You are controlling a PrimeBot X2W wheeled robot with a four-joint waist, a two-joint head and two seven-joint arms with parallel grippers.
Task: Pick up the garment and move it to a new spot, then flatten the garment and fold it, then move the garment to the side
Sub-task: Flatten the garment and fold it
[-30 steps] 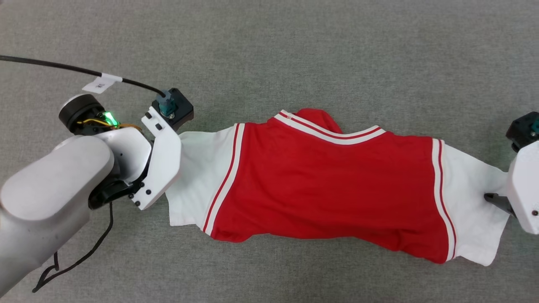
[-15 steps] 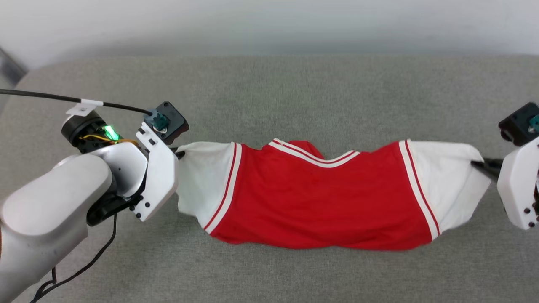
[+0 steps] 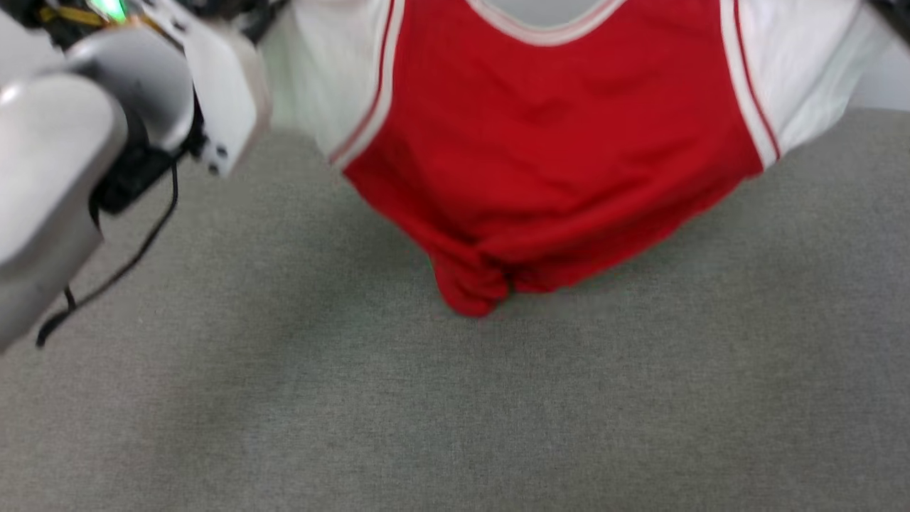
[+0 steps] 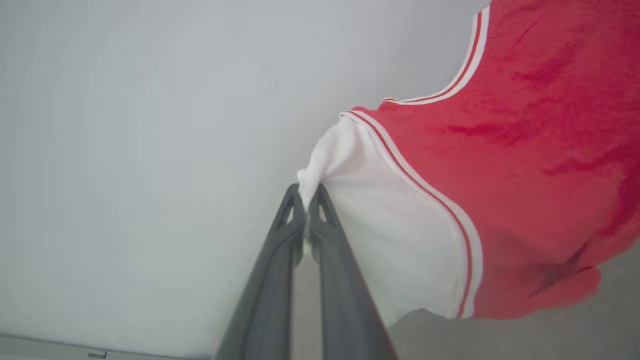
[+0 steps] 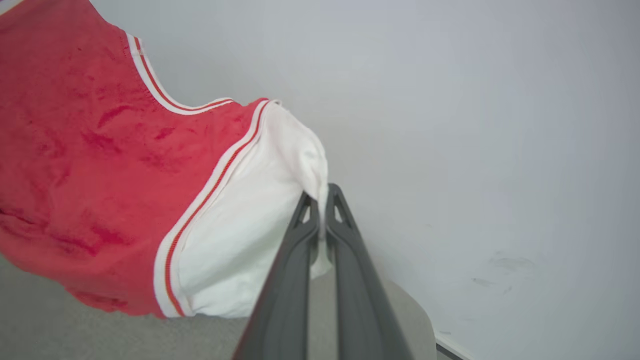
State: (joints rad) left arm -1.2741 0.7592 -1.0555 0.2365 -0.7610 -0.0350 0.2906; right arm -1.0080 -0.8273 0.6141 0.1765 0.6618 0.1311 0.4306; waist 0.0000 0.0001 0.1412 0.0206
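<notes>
Garment point(image 3: 547, 142) — between fingers point(image 4: 282, 260), over surface point(image 3: 455, 412)

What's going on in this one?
The robot holds a red T-shirt up between its two arms, above a grey surface. The left tool is shut on the tip of one sleeve, and the right tool is shut on the other sleeve. The shirt hangs spread between them, neckline up, and its red lower part bunches in the middle. Whether the hem touches the surface is unclear. Nothing is flattened or folded yet.
</notes>
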